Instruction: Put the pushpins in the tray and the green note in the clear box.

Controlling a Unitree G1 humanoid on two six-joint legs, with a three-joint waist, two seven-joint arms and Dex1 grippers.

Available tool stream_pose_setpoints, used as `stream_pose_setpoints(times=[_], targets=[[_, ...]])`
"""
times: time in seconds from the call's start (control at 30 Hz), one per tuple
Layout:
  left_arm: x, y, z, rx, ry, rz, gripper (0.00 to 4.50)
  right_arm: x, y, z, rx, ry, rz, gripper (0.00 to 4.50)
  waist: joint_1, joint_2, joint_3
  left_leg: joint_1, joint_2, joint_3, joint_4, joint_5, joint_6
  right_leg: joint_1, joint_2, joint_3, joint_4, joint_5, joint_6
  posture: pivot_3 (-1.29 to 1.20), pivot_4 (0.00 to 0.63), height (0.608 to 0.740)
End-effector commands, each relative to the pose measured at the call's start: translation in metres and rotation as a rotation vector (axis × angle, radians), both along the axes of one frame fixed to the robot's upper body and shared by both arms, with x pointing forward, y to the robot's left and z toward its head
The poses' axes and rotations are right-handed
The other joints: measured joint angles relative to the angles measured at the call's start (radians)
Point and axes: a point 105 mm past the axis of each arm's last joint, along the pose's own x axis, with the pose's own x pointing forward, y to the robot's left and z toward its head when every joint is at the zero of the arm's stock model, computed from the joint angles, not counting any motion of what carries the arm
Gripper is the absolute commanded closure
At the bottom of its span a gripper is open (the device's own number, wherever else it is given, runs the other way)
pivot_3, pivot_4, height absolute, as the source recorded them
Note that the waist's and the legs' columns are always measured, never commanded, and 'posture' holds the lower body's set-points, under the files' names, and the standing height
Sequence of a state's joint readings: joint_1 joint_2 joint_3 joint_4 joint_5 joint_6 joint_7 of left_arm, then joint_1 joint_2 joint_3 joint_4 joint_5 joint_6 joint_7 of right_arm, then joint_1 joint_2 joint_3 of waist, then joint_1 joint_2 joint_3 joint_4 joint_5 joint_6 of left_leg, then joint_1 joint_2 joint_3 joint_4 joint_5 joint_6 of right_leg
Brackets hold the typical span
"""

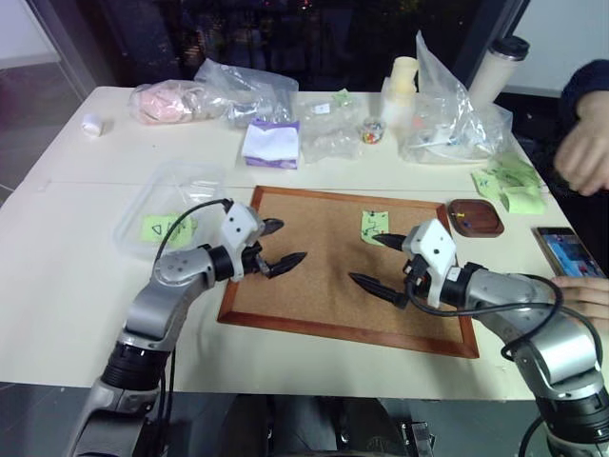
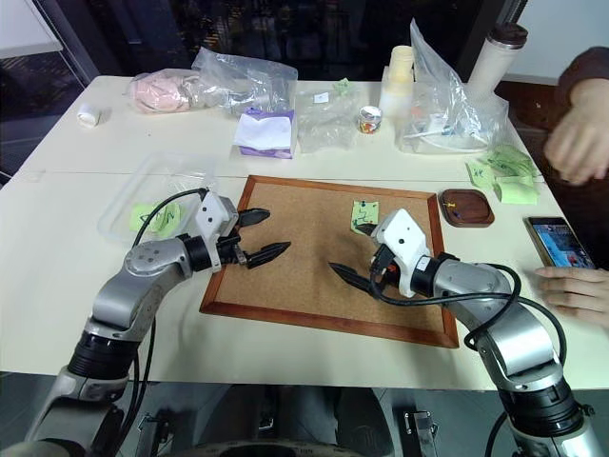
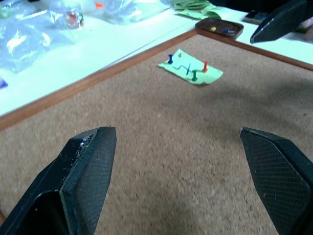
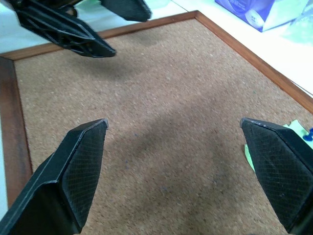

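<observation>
Bench (image 1: 76, 248): white surface carrying all items listed.

Corkboard (image 1: 324, 286): large, wood-framed, lying flat at the bench centre.

Green note (image 1: 374, 227): small light green square with a dark squiggle, lying on the corkboard near its far right corner. Fixed by three pushpins (image 3: 194, 75), blue, red and green, seen standing in it in the left wrist view.

Tray (image 1: 475, 217): small dark brown wooden piece, on the bench just beyond the corkboard's right edge. A few small coloured pins lie inside it.

Clear box (image 1: 166, 205): shallow transparent container, on the bench just left of the corkboard. A green slip marked with a triangle outline (image 1: 167, 228) shows within its outline.

Left gripper (image 1: 279, 246): over the left part of the corkboard, jaws wide apart, nothing between them.

Right gripper (image 1: 381, 262): over the right part of the corkboard, jaws wide apart and empty; the far finger lies close to the green note.

Far side of the bench: wrinkled clear plastic bags (image 1: 243, 90), a purple-and-white packet (image 1: 271, 143), a tall cup with a dark lid (image 1: 498, 65), loose pale green slips (image 1: 509, 183).

Right edge: a person's hand (image 1: 582, 157) raised over the bench, another hand (image 1: 582, 297) beside a phone (image 1: 566, 250) with a lit screen.
</observation>
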State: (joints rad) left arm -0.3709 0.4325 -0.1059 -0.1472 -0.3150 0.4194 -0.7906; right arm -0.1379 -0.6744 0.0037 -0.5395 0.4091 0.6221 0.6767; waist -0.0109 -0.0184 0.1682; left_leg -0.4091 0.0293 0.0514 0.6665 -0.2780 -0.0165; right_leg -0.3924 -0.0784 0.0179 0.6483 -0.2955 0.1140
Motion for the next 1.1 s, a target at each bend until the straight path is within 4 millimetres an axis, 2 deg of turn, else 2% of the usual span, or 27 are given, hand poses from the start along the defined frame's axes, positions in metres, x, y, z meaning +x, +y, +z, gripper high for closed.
stream_pose_setpoints(times=[0.03, 0.53, 0.97, 1.07, 1.1], targets=[[0.001, -0.005, 0.012, -0.009, -0.029, -0.031, 0.08, -0.002, -0.005, 0.012, 0.013, -0.054, -0.028, 0.00, 0.000, 0.000, 0.000, 0.000, 0.000, 0.000, 0.000, 0.000, 0.000, 0.000, 0.000, 0.000, 0.000, 0.000, 0.000, 0.00, 0.150, 0.740], [-0.002, -0.021, 0.013, -0.038, -0.052, -0.054, 0.08, 0.004, -0.023, 0.007, -0.016, -0.034, -0.073, 0.00, 0.000, 0.000, 0.000, 0.000, -0.001, 0.000, 0.000, 0.000, 0.000, 0.000, 0.000, 0.000, 0.000, 0.000, 0.000, 0.00, 0.150, 0.740], [-0.005, -0.024, 0.006, -0.037, -0.058, -0.066, 0.08, 0.013, -0.024, 0.010, -0.024, -0.056, -0.074, 0.00, 0.000, 0.000, 0.000, 0.000, -0.001, 0.000, 0.000, 0.000, 0.000, 0.000, 0.000, 0.000, 0.000, 0.000, 0.000, 0.00, 0.150, 0.740], [-0.004, -0.030, 0.004, -0.050, -0.077, -0.078, 0.91, 0.016, -0.025, 0.011, -0.023, -0.063, -0.085, 0.00, 0.001, 0.000, 0.000, 0.000, -0.001, 0.000, 0.000, 0.000, 0.000, 0.000, 0.000, 0.000, 0.000, 0.000, 0.000, 0.00, 0.150, 0.740], [-0.002, -0.032, 0.003, -0.057, -0.081, -0.079, 1.31, 0.018, -0.026, 0.010, -0.023, -0.065, -0.090, 0.00, 0.001, 0.000, 0.000, 0.000, -0.001, 0.000, 0.000, 0.000, 0.000, 0.000, 0.000, 0.000, 0.000, 0.000, 0.000, 0.00, 0.150, 0.740]])
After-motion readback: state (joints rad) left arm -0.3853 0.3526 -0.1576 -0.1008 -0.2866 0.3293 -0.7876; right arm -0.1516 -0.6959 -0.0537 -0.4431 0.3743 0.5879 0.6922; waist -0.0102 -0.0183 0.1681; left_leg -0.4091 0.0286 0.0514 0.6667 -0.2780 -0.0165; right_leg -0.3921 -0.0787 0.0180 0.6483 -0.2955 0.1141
